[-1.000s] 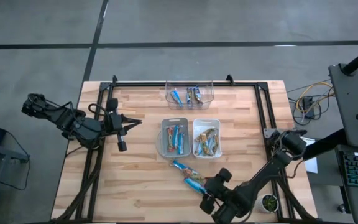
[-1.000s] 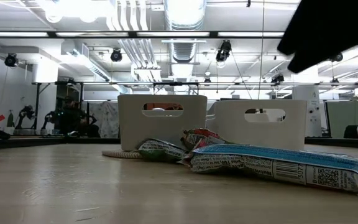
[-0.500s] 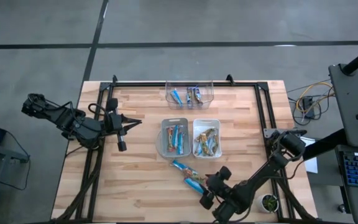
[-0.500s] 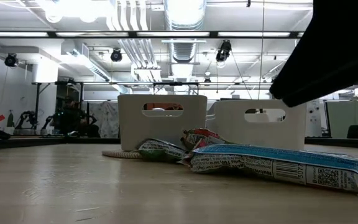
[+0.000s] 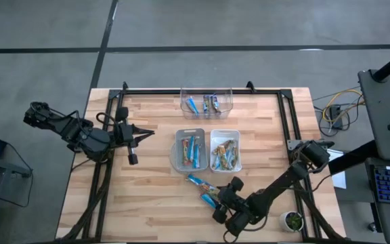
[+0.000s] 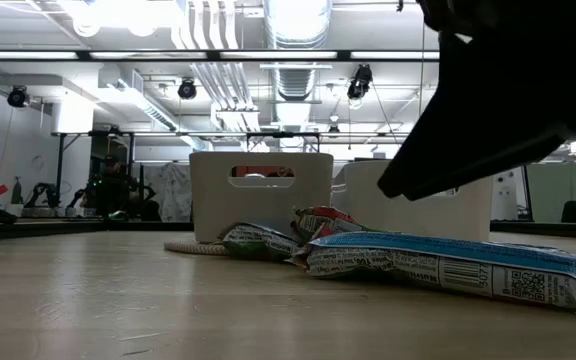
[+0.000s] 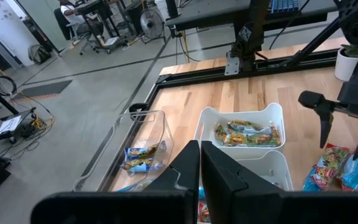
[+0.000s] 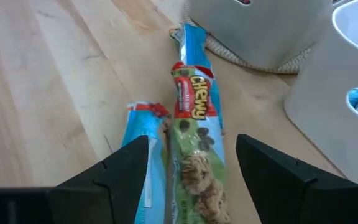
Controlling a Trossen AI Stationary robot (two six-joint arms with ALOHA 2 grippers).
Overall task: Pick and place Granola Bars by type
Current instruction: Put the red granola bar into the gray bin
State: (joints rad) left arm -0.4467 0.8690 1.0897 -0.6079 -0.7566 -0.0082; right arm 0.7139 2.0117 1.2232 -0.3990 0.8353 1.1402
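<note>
Lying flat, shiny blue-and-green Granola Bars.

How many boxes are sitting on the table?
3. A clear bin sits at the table's far edge. A grey bin and a white bin stand side by side in the middle, grey toward the left arm's side. All three hold bars.

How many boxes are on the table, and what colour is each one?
Clear bin: 1
Grey bin: 1
White bin: 1
Total: 3
</note>
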